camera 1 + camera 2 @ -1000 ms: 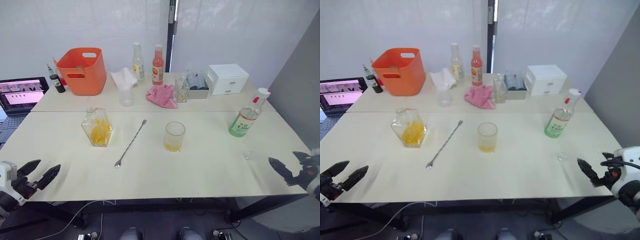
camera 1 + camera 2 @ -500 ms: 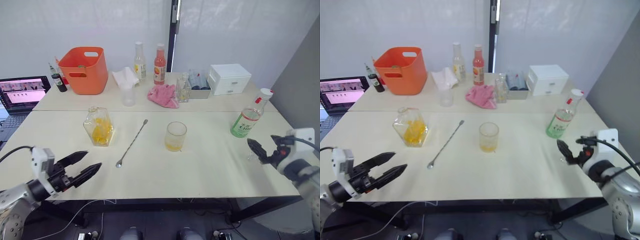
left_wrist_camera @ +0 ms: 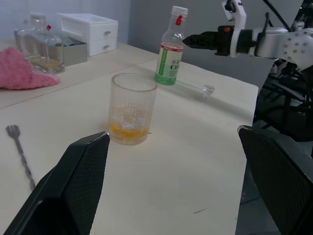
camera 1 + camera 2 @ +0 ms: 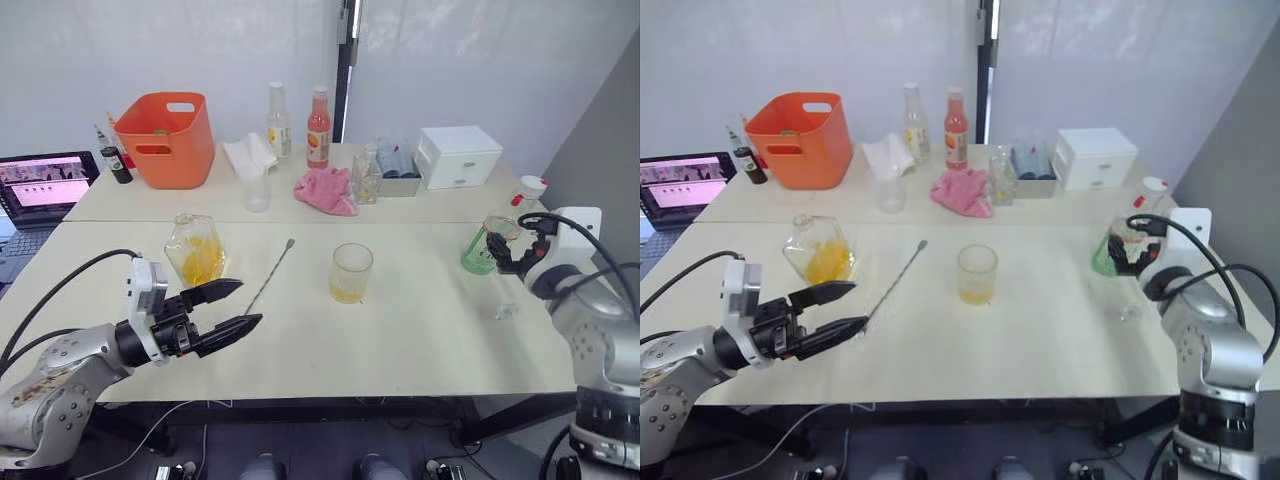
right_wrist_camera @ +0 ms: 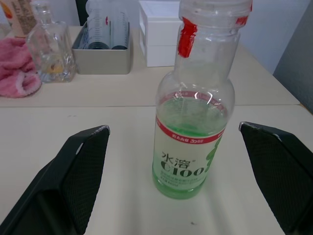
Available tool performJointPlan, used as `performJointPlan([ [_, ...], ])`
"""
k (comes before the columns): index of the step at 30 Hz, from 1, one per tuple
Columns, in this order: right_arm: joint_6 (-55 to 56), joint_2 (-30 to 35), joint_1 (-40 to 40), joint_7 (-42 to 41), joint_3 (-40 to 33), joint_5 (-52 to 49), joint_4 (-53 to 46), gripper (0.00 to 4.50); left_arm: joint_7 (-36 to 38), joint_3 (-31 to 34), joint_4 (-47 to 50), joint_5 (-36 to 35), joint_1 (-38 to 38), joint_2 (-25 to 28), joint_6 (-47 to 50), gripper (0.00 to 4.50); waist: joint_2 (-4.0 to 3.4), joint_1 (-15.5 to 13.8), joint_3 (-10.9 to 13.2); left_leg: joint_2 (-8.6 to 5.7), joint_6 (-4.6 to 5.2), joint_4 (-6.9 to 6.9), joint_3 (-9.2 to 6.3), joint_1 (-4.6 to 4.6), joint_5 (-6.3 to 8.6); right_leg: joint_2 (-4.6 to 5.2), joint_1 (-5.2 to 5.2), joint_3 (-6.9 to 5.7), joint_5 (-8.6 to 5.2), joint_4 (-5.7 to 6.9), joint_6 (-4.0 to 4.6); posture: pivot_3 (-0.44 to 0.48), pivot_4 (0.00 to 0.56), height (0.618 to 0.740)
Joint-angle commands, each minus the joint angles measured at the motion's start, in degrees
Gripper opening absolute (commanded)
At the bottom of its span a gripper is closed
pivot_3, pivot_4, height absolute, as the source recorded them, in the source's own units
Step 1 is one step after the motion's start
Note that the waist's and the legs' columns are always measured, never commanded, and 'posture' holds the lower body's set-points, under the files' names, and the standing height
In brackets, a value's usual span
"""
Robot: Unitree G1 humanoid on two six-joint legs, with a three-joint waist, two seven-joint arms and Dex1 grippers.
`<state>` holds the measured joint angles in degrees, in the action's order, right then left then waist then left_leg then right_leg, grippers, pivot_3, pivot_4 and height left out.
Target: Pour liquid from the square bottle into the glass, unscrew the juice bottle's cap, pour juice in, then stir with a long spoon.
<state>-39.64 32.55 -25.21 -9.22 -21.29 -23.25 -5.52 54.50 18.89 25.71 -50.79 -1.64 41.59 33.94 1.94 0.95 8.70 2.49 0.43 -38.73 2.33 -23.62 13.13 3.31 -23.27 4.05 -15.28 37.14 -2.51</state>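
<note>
Far left, an open laptop [image 4: 45, 190] with a lit screen sits off the table edge (text too small to read). Small dark dropper bottle [image 4: 117, 164] stands beside an orange plastic bucket [image 4: 166, 138] at the back of the cream table [image 4: 400, 340].

Left gripper [image 4: 228, 306] hovers over the near-left part of the table, black fingers spread apart, holding nothing. Behind it stands the square bottle [image 4: 195, 251], squat clear glass with orange-yellow showing through, upright. Just right of it lies the long spoon [image 4: 268, 281], thin silver metal, flat on the table, running diagonally from the gripper toward the back.

At the back: small clear cup [image 4: 255, 190], white crumpled cloth [image 4: 248, 153], tall pale-yellow bottle [image 4: 276, 123], tall orange-red bottle [image 4: 318, 129] (labels unreadable), pink cloth [image 4: 326, 190], clear glass decanter [image 3: 43, 47], grey tray [image 5: 101, 54] of dark-capped bottles.

Centre: the glass [image 4: 350, 273], clear ribbed tumbler, upright, with a shallow layer of orange-yellow liquid.

Right: white two-drawer box [image 4: 458, 156]. The juice bottle [image 5: 192, 120], clear with a green tint, stands upright near the right edge; its label reads "水溶 C100" in green. The cap [image 5: 215, 7], white with a red band, is on the neck. Right gripper [image 4: 497, 250] is level with the bottle, fingers wide open either side, not touching. Small clear object [image 4: 503, 310] lies on the table nearer than the bottle.
</note>
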Motion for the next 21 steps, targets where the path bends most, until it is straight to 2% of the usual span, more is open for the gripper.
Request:
performJointPlan([
  [1, 3.93, 1.14, -4.13, -1.59, -0.77, 1.02, 4.14, 4.5, -0.66, -0.45, 3.22, -2.01, -1.5, 0.6, 0.83, 4.43, 0.0, 0.03, 0.0, 0.0, 0.0, 0.0, 0.0, 0.0, 0.0, 0.0, 0.0, 0.0, 0.0, 0.0, 0.0, 0.0, 0.15, 0.715],
  [10, 13.62, 3.24, -14.92, -6.66, 1.24, 4.86, 21.33, 4.5, -2.25, -2.67, 7.1, -6.05, -2.42, 0.25, 3.25, 4.43, -0.02, 0.15, 0.01, -0.12, 0.0, 0.0, -0.03, -0.03, 0.0, -0.01, 0.0, 0.0, 0.01, -0.01, -0.02, 0.0, 0.15, 0.715],
  [18, 17.74, 3.42, -17.55, -10.11, 1.11, 4.72, 26.64, 4.5, -3.25, -3.04, 7.89, -7.2, -2.78, 0.19, 3.75, 4.43, -0.05, 0.19, 0.03, -0.18, 0.0, 0.0, -0.07, -0.06, 0.0, 0.02, 0.0, 0.01, 0.02, 0.0, -0.03, 0.0, 0.15, 0.715],
  [21, 19.23, 3.53, -18.82, -10.73, 0.8, 4.77, 28.76, 3.64, -3.51, -3.24, 7.85, -7.36, -2.89, 0.11, 3.83, 4.5, -0.06, 0.23, 0.04, -0.19, 0.0, 0.0, -0.08, -0.05, 0.0, 0.02, 0.0, 0.01, 0.03, 0.0, -0.04, 0.0, 0.15, 0.715],
])
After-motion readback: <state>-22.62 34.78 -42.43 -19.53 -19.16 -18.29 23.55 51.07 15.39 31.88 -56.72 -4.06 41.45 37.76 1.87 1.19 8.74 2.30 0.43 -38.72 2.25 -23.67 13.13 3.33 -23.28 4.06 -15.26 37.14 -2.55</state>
